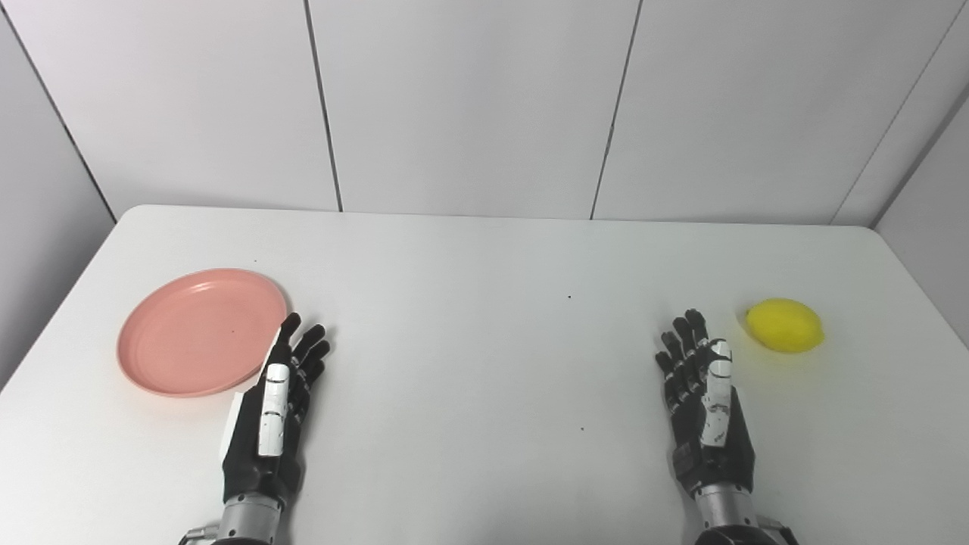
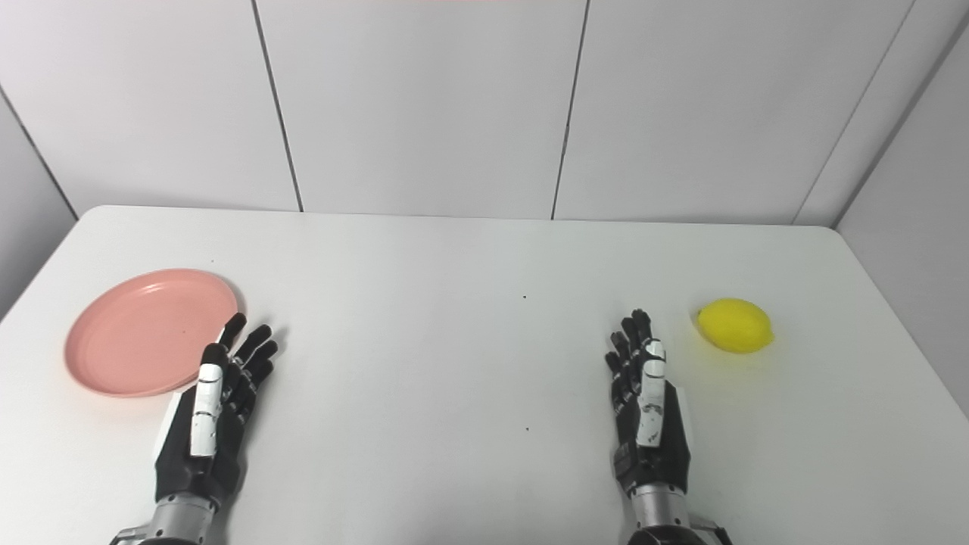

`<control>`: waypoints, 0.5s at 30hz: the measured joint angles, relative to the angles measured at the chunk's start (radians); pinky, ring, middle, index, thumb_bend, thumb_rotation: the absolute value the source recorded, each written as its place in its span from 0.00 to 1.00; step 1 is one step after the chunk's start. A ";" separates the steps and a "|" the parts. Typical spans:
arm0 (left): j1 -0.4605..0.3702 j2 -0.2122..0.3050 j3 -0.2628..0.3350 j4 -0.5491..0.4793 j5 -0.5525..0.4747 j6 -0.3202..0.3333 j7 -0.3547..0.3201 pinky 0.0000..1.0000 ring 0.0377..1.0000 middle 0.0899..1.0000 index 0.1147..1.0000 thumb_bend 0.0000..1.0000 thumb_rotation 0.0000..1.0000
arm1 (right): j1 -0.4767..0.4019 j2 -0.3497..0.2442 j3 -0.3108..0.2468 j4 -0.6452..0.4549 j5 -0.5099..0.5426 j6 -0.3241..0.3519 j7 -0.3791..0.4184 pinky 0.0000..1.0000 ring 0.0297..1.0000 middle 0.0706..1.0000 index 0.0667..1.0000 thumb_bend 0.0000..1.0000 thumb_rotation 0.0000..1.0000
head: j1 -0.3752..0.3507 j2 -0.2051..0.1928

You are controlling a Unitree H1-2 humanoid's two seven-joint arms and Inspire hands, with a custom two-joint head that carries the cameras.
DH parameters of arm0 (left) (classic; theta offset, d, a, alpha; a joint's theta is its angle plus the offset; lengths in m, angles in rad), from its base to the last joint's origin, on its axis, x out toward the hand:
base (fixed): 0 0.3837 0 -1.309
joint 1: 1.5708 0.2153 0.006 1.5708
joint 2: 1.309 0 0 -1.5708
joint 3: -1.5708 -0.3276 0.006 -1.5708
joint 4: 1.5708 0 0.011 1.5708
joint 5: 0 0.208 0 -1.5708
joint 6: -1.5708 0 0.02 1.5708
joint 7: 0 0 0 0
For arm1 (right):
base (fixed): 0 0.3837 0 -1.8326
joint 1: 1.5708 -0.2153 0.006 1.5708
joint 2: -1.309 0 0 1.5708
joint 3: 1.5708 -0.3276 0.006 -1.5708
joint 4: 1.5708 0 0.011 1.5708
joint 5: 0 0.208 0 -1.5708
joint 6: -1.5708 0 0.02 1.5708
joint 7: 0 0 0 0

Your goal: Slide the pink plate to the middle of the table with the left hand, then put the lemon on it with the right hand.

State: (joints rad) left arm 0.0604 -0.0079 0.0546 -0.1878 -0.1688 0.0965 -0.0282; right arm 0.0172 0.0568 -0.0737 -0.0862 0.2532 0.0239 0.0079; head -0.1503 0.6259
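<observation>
A pink plate (image 1: 189, 333) lies flat on the left side of the white table (image 1: 484, 303), with nothing on it. My left hand (image 1: 276, 409) rests at the plate's near right rim, open, fingers stretched forward and overlapping the rim's edge. A yellow lemon (image 1: 784, 325) lies on the table at the right. My right hand (image 1: 704, 401) is open just left of and nearer than the lemon, a short gap apart from it, holding nothing.
White panelled walls stand behind the table and along both sides. The table's far edge runs just below the wall (image 1: 484, 113). Bare tabletop stretches between the two hands.
</observation>
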 measured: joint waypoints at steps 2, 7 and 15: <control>0.000 0.000 0.000 0.000 0.000 0.000 -0.001 0.96 0.91 0.89 0.92 0.62 0.93 | 0.000 0.000 0.000 0.000 -0.001 0.000 0.000 1.00 1.00 0.99 0.98 0.80 1.00 | 0.002 -0.002; 0.000 0.001 0.000 0.000 0.000 0.000 -0.001 0.96 0.90 0.89 0.92 0.62 0.93 | 0.000 0.000 0.001 0.000 -0.002 0.000 0.000 1.00 0.99 0.98 0.98 0.79 1.00 | 0.002 -0.002; 0.000 0.001 -0.001 0.000 0.001 0.000 0.000 0.95 0.90 0.89 0.92 0.63 0.92 | 0.000 0.000 0.001 0.001 0.005 0.000 0.001 1.00 0.98 0.98 0.98 0.79 1.00 | 0.006 -0.002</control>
State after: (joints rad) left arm 0.0601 -0.0073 0.0539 -0.1875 -0.1682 0.0964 -0.0285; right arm 0.0171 0.0565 -0.0731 -0.0856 0.2579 0.0239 0.0085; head -0.1442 0.6243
